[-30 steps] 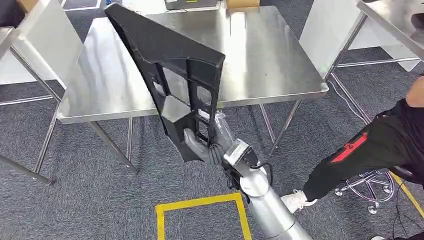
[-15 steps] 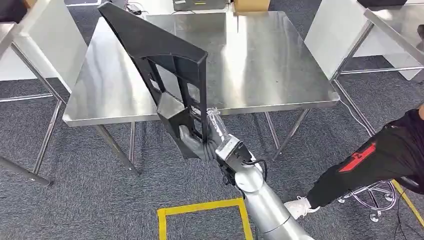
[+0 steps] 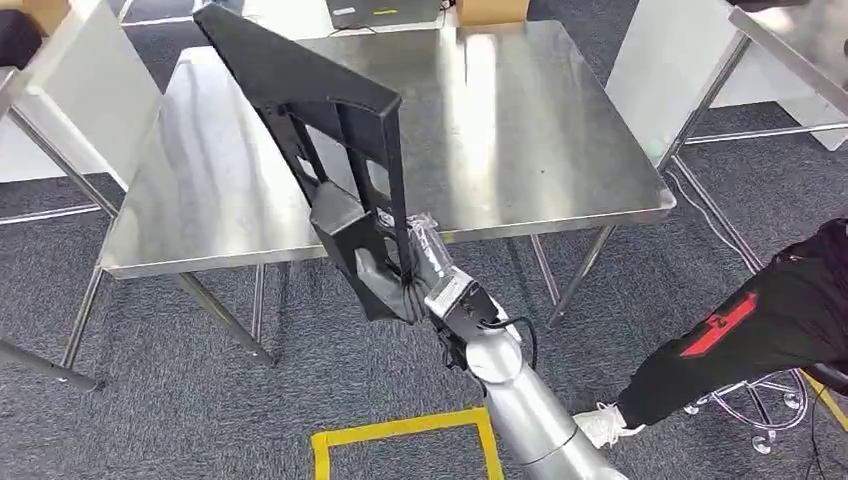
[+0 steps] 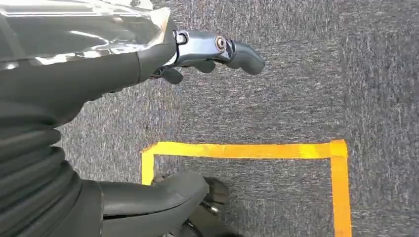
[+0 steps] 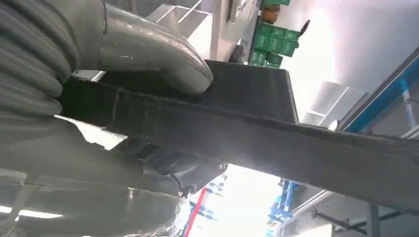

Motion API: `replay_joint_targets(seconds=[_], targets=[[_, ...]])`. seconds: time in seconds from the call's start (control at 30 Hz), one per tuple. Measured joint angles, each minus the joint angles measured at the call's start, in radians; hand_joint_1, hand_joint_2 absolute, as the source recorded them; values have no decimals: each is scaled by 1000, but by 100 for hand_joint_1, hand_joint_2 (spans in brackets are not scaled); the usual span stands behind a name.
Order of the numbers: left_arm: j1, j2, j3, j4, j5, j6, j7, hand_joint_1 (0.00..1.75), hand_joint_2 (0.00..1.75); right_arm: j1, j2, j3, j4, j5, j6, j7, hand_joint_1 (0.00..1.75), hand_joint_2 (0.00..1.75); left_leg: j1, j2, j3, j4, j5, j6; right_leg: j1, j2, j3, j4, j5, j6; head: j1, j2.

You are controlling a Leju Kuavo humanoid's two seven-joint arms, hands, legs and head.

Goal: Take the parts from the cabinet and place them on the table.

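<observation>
A large black plastic part (image 3: 330, 130), a long wedge-shaped frame with open cells, stands tilted above the near edge of the steel table (image 3: 540, 130). My right hand (image 3: 415, 275) grips its lower end, just in front of the table's edge. In the right wrist view the thumb (image 5: 148, 54) presses on the part's dark ribbed edge (image 5: 276, 133). My left hand (image 4: 99, 74) hangs over the grey carpet, fingers apart and holding nothing.
A person in black trousers (image 3: 760, 320) sits at the right beside a chair base (image 3: 770, 400). Yellow tape (image 3: 400, 430) marks a square on the carpet. More steel tables stand at the left (image 3: 60, 70) and right (image 3: 790, 40). A cardboard box (image 3: 490, 10) sits at the table's far edge.
The view has shifted a little. My right arm has held the black part nearly still. The grip is unchanged.
</observation>
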Motion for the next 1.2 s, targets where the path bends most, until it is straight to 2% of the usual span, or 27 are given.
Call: replay_joint_targets(seconds=[0.03, 0.1, 0.13, 0.17, 0.27, 0.3, 0.33, 0.4, 0.43, 0.47, 0.5, 0.53, 0.6, 0.63, 0.67, 0.7, 0.77, 0.83, 0.87, 0.93, 0.97, 1.0, 1.03, 1.1, 1.13, 1.17, 1.2], targets=[[0, 1, 0, 0, 0, 0, 0, 0, 175, 0, 0, 1, 1, 0, -1, 0, 175, 175, 0, 0, 16, -63, 57, 2, 0, 2, 9, 0, -6, 2, 0, 0], [0, 3, 0, 0, 0, -2, -1, 0, 175, 0, 2, 3, 2, 1, -3, 0, 175, 175, 0, 1, 87, -242, 169, 11, 1, 3, 31, 0, -21, 9, 0, 0], [-1, 3, 0, 0, 0, -3, -1, 0, 175, 0, 2, 3, 2, 1, -5, 0, 175, 175, -2, 0, 111, -283, 169, 19, 3, 3, 34, 0, -27, 14, 2, 0], [-2, 3, 0, 0, -1, -4, -1, 0, 175, -4, 2, 3, 2, 2, -6, 0, 175, 175, -9, 0, 123, -300, 159, 22, 13, 4, 30, 2, -31, 20, 2, 0], [-1, 3, 0, 0, -7, -5, -1, 0, 175, -5, 3, 6, 2, 4, -10, 2, 175, 175, -14, -2, 121, -301, 155, 37, 11, 3, 33, -6, -35, 34, 2, 0], [0, 2, 0, 0, -8, -6, -1, 0, 175, -5, 5, 6, 1, 5, -10, 3, 175, 175, -4, -1, 134, -314, 159, 45, 17, 2, 27, -1, -42, 41, 1, 0], [-1, 2, 0, 0, -9, -8, -2, 0, 175, -6, 5, 6, 1, 5, -12, 3, 175, 175, -5, 0, 143, -318, 155, 51, 10, 1, 21, 28, -52, 41, 2, 0], [-4, 5, 0, 0, -10, -12, -1, 0, 175, -6, 4, 7, 1, 5, -14, 4, 175, 175, -4, 1, 150, -319, 147, 63, 9, 1, -73, 193, -111, 32, 3, 0], [-4, 4, -1, 0, -12, -13, -1, 0, 175, -2, 2, 6, 1, 5, -16, 5, 175, 175, -5, 1, 152, -318, 144, 64, 8, 1, -124, 276, -134, 33, 3, 0], [-4, 4, -2, 0, -15, -15, 0, 0, 175, 3, 0, 6, 2, 6, -17, 6, 175, 175, -5, 0, 155, -318, 139, 63, 6, 1, -164, 332, -140, 39, 3, 0], [-2, 4, -2, 0, -18, -17, 1, 0, 175, 7, -2, 6, 2, 6, -19, 6, 175, 175, -4, -1, 159, -318, 135, 62, 3, 1, -177, 336, -131, 46, 3, 0], [-1, 4, -2, 0, -19, -20, 2, 0, 175, 9, -3, 6, 1, 7, -21, 8, 175, 175, -3, -2, 168, -318, 128, 57, -1, 1, -164, 285, -94, 62, 3, 0], [-2, 2, -4, 0, -24, -23, 3, 0, 175, 9, -5, 6, 1, 10, -24, 8, 175, 175, 2, -5, 190, -317, 114, 48, -11, -3, -88, 102, 0, 87, 3, 0], [-2, 4, -5, 0, -29, -24, 3, 0, 175, 10, -6, 6, 0, 11, -25, 8, 175, 175, -2, -5, 194, -316, 104, 38, -17, -12, -55, 14, 38, 93, 5, 0], [-4, 5, -6, 0, -29, -24, 3, 0, 175, 10, -7, 6, -1, 11, -26, 8, 175, 175, -8, -6, 196, -311, 93, 30, -9, -9, -43, 9, 32, 79, 5, 0], [-5, 5, -7, 0, -29, -24, 3, 0, 175, 13, -8, 6, -2, 13, -26, 9, 175, 175, -9, -5, 196, -312, 93, 27, -10, -7, -47, 11, 30, 62, 2, 0], [-4, 5, -8, 0, -29, -24, 3, 0, 175, 16, -9, 4, -2, 13, -31, 9, 175, 175, -3, -3, 201, -317, 89, 19, -4, -4, -48, 15, 23, 47, 4, 0], [-6, 5, -9, -1, -30, -24, 3, 0, 175, 16, -8, 3, -8, 14, -31, 9, 175, 175, 2, 1, 194, -294, 71, 6, -13, 0, -34, 10, 18, 28, 3, 0], [-7, 5, -9, -1, -30, -24, 3, 0, 175, 16, -8, 3, -9, 14, -31, 9, 175, 175, 2, 1, 167, -237, 46, 5, -13, 0, -28, 10, 12, 19, 1, 0], [-6, 5, -10, 0, -30, -24, 3, 0, 175, 18, -8, 3, -9, 14, -31, 9, 175, 175, 3, 1, 73, -71, -19, 0, -8, -1, -20, 11, 3, 7, 2, 0], [-5, 5, -10, 0, -30, -24, 3, 0, 175, 20, -8, 3, -9, 13, -31, 9, 175, 175, 3, 1, 27, -4, -34, 0, -4, 0, -16, 11, -1, 2, 2, 0], [-4, 5, -10, 0, -30, -24, 4, 0, 175, 23, -8, 3, -9, 13, -31, 9, 175, 175, 2, 1, -3, 22, -22, 2, -1, 1, -10, 11, -5, 1, 2, 0], [-5, 6, -10, 0, -30, -24, 4, 0, 175, 24, -8, 3, -9, 13, -31, 9, 175, 175, 2, 1, -4, -5, 16, 7, 2, 3, -2, 11, -11, 1, 2, 0], [-5, 7, -10, 0, -30, -24, 4, 0, 175, 24, -8, 2, -10, 13, -31, 9, 175, 175, -2, 1, 54, -167, 134, 24, 8, 7, 20, 10, -25, 2, 2, 0], [-5, 8, -10, 0, -30, -24, 4, 0, 175, 24, -8, 2, -10, 14, -32, 9, 175, 175, -7, 1, 87, -250, 179, 36, 9, 7, 30, 9, -32, 4, 2, 0], [-7, 11, -10, 0, -30, -24, 5, 0, 175, 24, -8, 2, -10, 14, -32, 9, 175, 175, -12, 3, 101, -266, 160, 46, 16, 7, 33, 10, -38, 10, 5, 0], [-8, 9, -10, -1, -31, -24, 6, 0, 175, 23, -8, 2, -10, 16, -32, 9, 175, 175, -17, 3, 109, -288, 151, 47, 15, 8, 29, 10, -41, 16, 3, 0]])
